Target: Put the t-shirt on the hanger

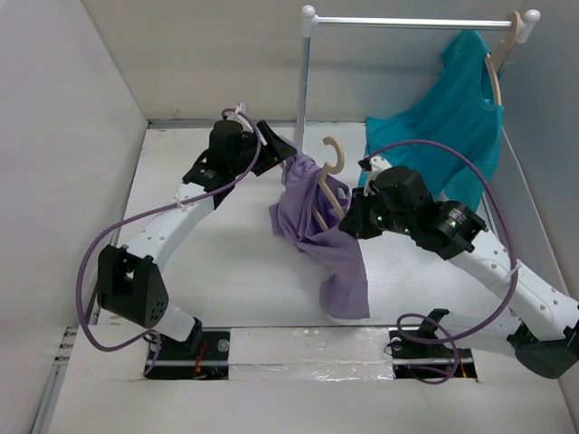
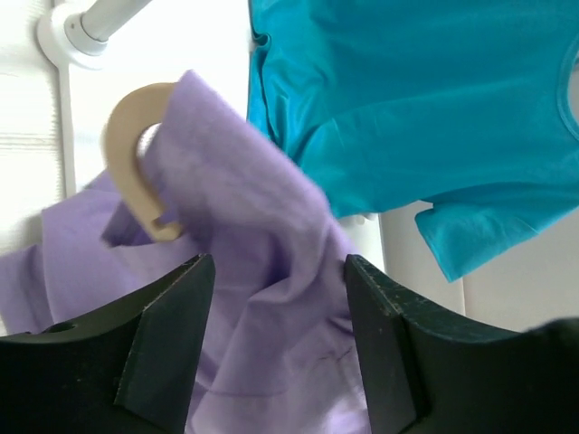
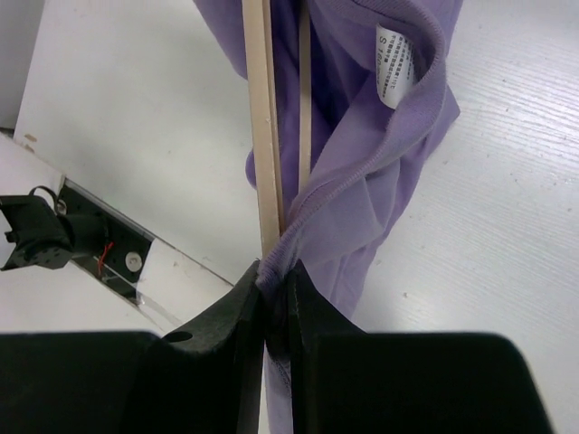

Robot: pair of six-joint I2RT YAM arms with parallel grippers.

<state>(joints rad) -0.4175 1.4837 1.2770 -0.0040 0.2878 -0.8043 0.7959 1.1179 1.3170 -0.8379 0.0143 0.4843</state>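
The right gripper (image 3: 276,282) is clamping the hanger (image 1: 333,177) upright above the table's (image 1: 226,271) middle, seemingly so the left gripper (image 2: 279,271), fingers spread, can arrange the t-shirt (image 1: 317,233).

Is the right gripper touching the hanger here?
Touching. The right wrist view shows the right gripper shut on a thin arm of the hanger, with an edge of the t-shirt pinched in alongside.

White tabletop (image 1: 226,289). Plain pale walls (image 1: 54,136) at left and back. White clothes rail (image 1: 407,23) far right, teal t-shirt (image 1: 452,117) hanging there. Silver tape strip (image 1: 308,348) along near edge. Soft, even light.
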